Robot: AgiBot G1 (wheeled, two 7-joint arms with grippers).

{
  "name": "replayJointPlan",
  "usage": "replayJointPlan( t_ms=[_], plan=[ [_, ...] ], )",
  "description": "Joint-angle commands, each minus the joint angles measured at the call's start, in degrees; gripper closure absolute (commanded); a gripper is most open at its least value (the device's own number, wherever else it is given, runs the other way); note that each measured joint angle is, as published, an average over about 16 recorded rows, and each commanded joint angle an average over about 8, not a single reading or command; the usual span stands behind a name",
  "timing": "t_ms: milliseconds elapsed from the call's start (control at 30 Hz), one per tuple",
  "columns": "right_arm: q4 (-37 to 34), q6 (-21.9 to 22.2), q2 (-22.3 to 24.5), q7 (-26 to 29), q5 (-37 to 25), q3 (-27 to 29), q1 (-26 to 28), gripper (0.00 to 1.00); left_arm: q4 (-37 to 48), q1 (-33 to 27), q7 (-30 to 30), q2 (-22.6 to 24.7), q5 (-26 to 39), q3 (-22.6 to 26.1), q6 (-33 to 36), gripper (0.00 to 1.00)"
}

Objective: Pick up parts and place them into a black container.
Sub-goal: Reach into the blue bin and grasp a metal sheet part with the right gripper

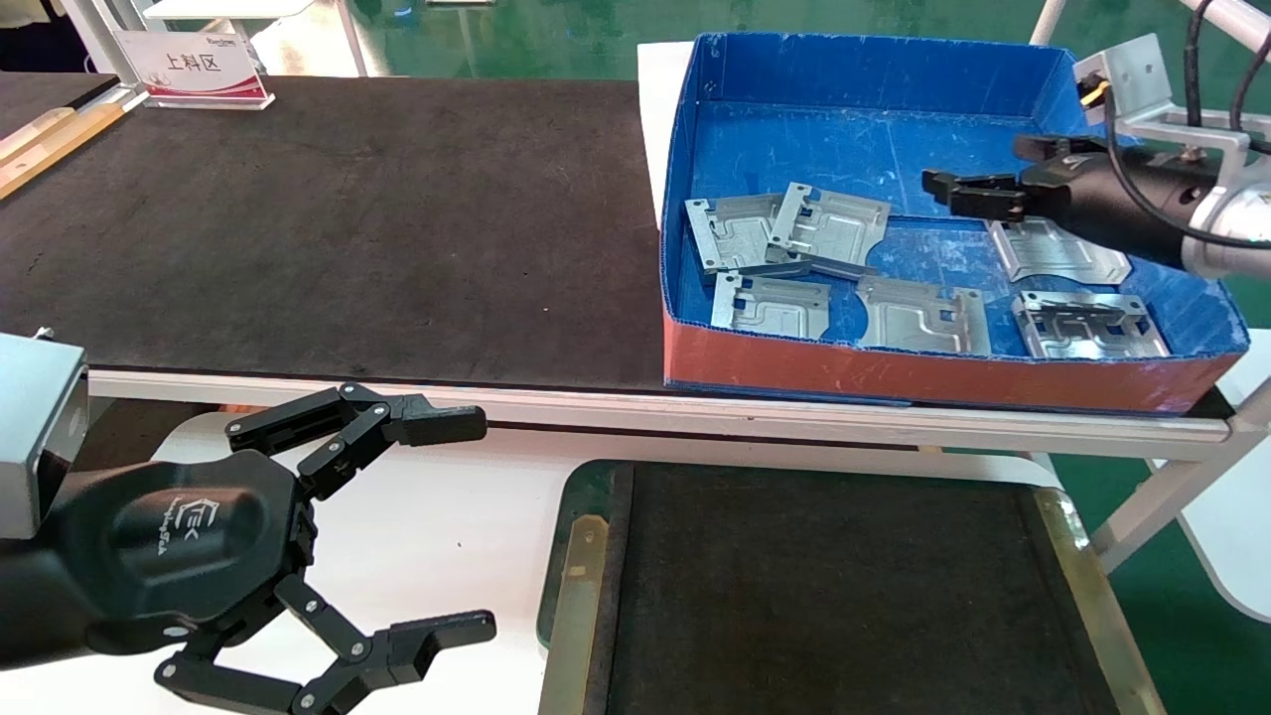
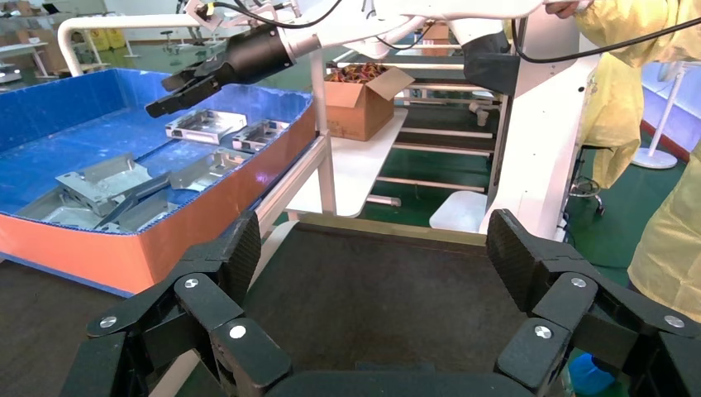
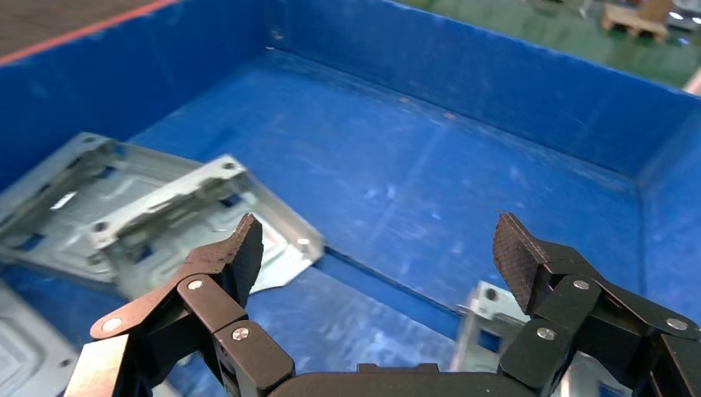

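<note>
**Stock on hand: six plates in the blue box, tray bare**

Item 1. My right pincer (image 1: 943, 189), released, fingers spread with nothing between them. It hangs inside the blue box (image 1: 844, 70), above the floor near the right wall, tips pointing toward the box's middle. The right wrist view shows bare blue floor under the gap, with the far wall and a corner ahead.

Item 2. My left pincer (image 1: 467, 526), released wide, holding nothing. It sits low at my left, over the white surface, just beside the left rim of the black container (image 1: 581, 576), not touching it.

Item 3. The parts, six in view, all lying on the floor of the blue box. Two overlap at left centre: one plate (image 1: 730, 230) lies flat and another plate (image 1: 829, 226) rests tilted across its right edge. A third plate (image 1: 772, 305) lies in front of them, near the reddish front wall. A fourth plate (image 1: 923, 316) is in the middle front. A fifth plate (image 1: 1090, 325) is in the front right corner. A sixth plate (image 1: 1058, 253) lies partly under my right arm.

Item 4. The black container, in front of the table edge and below the box, its matte inside showing no parts.

Item 5. Black table mat (image 1: 328, 218), left of the box, with a sign (image 1: 194, 68) at its far edge.
</note>
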Motion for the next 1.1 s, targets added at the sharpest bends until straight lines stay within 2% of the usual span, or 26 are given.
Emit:
replayJointPlan(
  t_ms=[33,433,967,1100],
  plan=[
    [-1.7,1.8,-0.5,0.6,-0.9,-0.6,1.1,0.0,0.0,0.0,0.0,0.0,0.0,0.0,0.0,0.0],
    [-6.0,6.7,-1.8,7.3,-6.1,-4.1,3.4,0.0,0.0,0.0,0.0,0.0,0.0,0.0,0.0,0.0],
    [-7.7,7.4,-2.5,19.2,-8.4,-5.7,2.4,0.0,0.0,0.0,0.0,0.0,0.0,0.0,0.0,0.0],
    [-7.2,8.2,-2.6,21.4,-8.6,-5.8,2.0,0.5,0.0,0.0,0.0,0.0,0.0,0.0,0.0,0.0]
  ],
)
